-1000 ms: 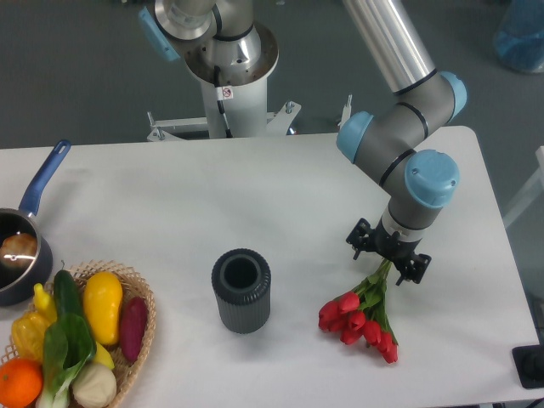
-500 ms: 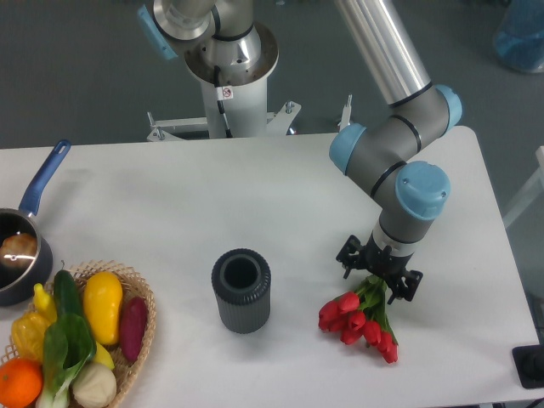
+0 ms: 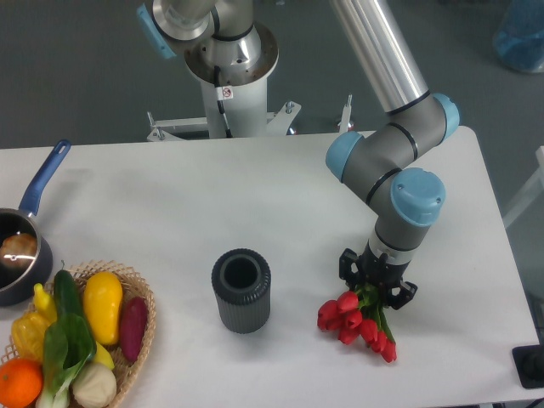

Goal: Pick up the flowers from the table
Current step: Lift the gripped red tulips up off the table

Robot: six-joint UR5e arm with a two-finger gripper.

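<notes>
On the table [image 3: 170, 195], the gripper [image 3: 377, 284] straddles the flowers [image 3: 357, 321]; whether it grips them I cannot tell. Next: close, lift.

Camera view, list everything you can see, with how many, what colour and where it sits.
bunch of red tulip flowers with green stems: one, red and green, lying on the table's right front, stems under the gripper
dark ribbed cylinder: one, dark grey, upright, open top, front centre, left of the flowers
woven wicker basket: one, tan, front left corner, holding produce
produce in the basket: yellow pieces, purple piece, dark green piece, leafy green, orange, pale bulb
blue-handled saucepan: one, dark with blue handle, left edge
large white tabletop: one, white
robot arm: one, silver and grey with blue caps
gripper: one, black, low over the stems; cannot tell if shut
</notes>
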